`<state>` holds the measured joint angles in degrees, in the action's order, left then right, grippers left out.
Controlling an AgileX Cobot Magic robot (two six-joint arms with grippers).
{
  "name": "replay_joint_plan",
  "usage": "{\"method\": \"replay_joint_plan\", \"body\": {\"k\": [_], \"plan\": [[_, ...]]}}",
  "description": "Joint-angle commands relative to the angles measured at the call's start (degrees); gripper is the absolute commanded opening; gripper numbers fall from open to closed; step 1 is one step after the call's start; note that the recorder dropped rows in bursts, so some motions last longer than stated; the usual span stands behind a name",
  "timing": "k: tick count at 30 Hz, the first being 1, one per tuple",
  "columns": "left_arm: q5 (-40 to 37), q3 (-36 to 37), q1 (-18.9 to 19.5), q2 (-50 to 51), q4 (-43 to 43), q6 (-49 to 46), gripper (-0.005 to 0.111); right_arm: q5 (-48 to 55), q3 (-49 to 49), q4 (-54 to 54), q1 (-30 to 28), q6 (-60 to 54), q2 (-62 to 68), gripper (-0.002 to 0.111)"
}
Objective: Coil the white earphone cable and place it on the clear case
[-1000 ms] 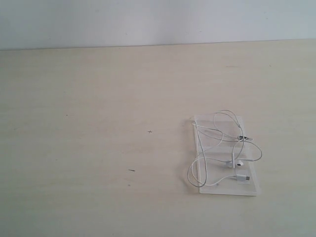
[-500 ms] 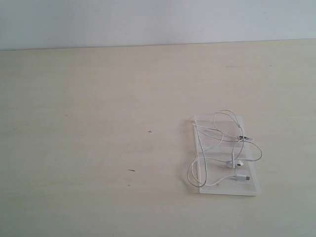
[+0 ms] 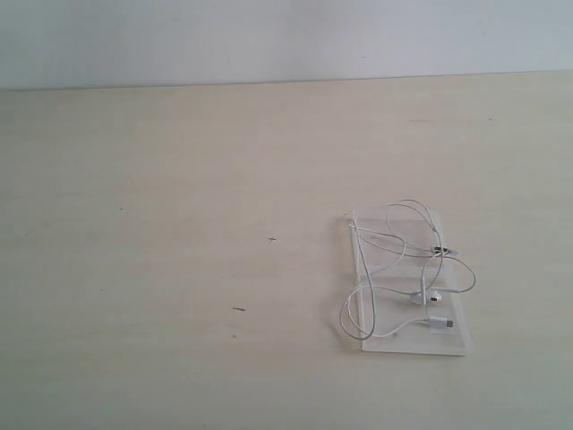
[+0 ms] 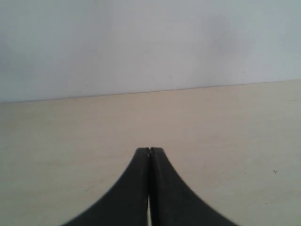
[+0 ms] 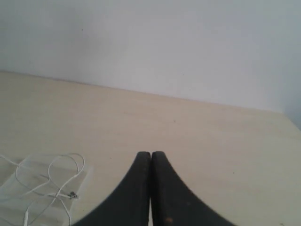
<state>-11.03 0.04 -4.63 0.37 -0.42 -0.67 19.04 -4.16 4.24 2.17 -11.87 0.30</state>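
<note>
The white earphone cable (image 3: 398, 242) lies in loose loops on the clear case (image 3: 453, 340) at the right of the table, with an earbud (image 3: 433, 295) and the white plug (image 3: 440, 322) near the case's front end. One loop hangs over the case's left edge. In the right wrist view the cable (image 5: 49, 186) and case (image 5: 81, 182) show beside my right gripper (image 5: 150, 154), which is shut and empty, apart from them. My left gripper (image 4: 149, 149) is shut and empty over bare table. Neither gripper shows in the exterior view.
The pale wooden table (image 3: 179, 224) runs back to a light grey wall (image 3: 269, 36). A few small dark specks (image 3: 239, 309) mark the tabletop left of the case.
</note>
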Motion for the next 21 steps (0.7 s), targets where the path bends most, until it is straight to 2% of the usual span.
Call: {"method": "replay_joint_plan", "body": {"k": [1, 21], "plan": [[-0.1, 0.0, 0.0, -0.4, -0.5, 0.0, 0.0, -0.8, 2.8, -0.1, -0.3, 1.7, -0.3, 0.0], [-0.1, 0.0, 0.0, -0.4, -0.5, -0.1, 0.0, 1.0, 4.2, 1.9, -0.3, 3.2, -0.3, 0.0]]}}
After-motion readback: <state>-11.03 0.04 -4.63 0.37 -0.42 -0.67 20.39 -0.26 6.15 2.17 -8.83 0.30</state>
